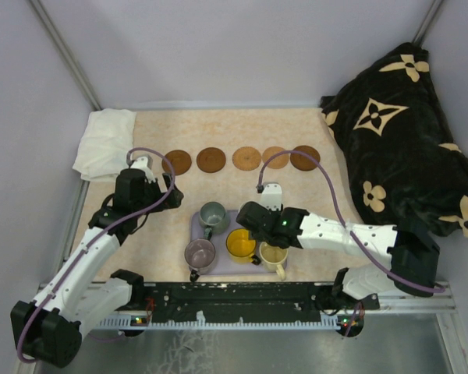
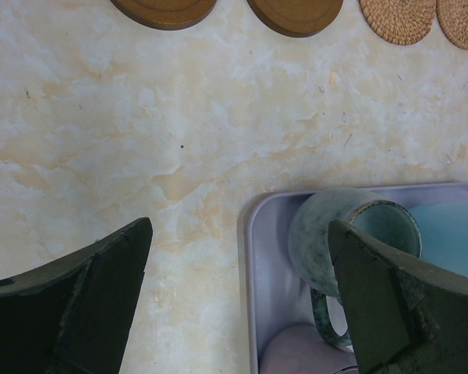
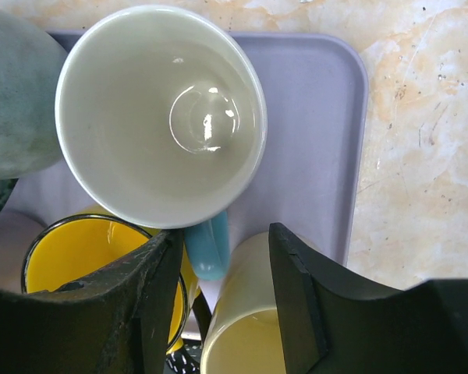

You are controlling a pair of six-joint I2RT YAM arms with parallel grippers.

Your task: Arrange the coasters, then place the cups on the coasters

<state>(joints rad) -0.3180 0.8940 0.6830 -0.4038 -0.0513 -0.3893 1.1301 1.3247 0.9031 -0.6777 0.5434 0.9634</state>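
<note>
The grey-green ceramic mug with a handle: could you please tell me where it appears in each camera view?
Top external: the grey-green ceramic mug stands just left of picture centre, in the tray's far-left corner.
Left wrist: the mug is at lower right.
Right wrist: the mug is cut off at the left edge.
Shared landmark: the lavender rectangular tray.

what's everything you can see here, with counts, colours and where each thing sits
coasters: five, brown, in a row on the far side of the table
tray: one, lavender, near middle of the table
cups: five, grey-green, mauve, yellow, cream, white-and-blue; all on the tray
cloth: one, white, far left corner
cushion: one, black with cream flowers, right side
left gripper: open, above the bare table left of the tray
right gripper: part open, straddling the white-and-blue cup's handle
</note>
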